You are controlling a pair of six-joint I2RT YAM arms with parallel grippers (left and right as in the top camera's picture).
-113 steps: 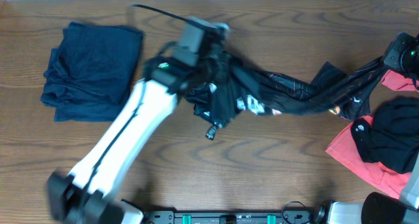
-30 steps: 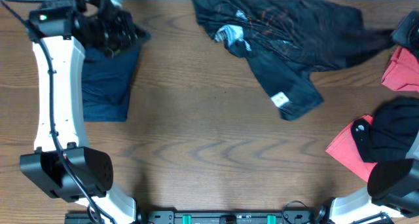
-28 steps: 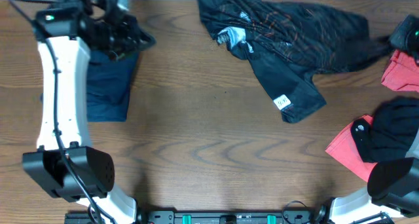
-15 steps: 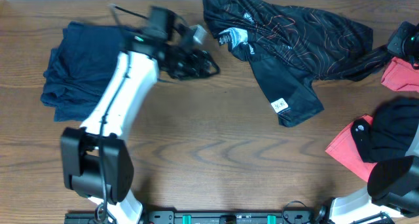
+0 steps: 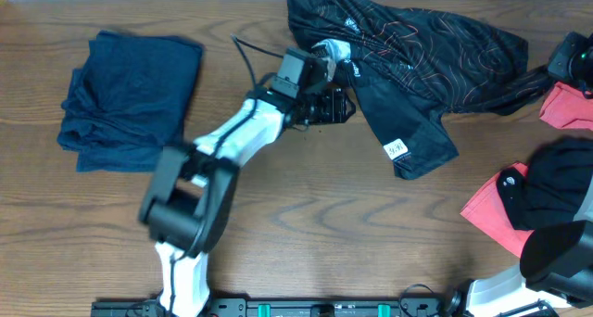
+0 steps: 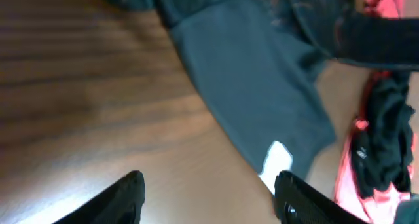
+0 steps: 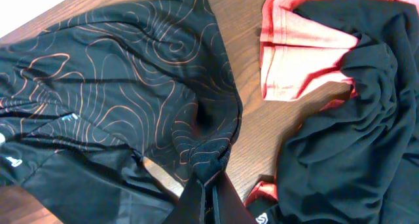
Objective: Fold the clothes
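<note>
Overhead, the black jersey (image 5: pixel 417 48) sprawled on the desk (image 5: pixel 306 224), likely light and limp. The right gripper (image 7: pixel 208 188), jaws closed, pinched its bunched edge. The left gripper (image 6: pixel 208 185), jaws spread and empty, suited the near hem.

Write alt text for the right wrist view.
The right gripper pinches a fold of the black jersey with thin orange contour lines on the wooden table. A coral-red garment and a plain black garment lie beside it.
</note>
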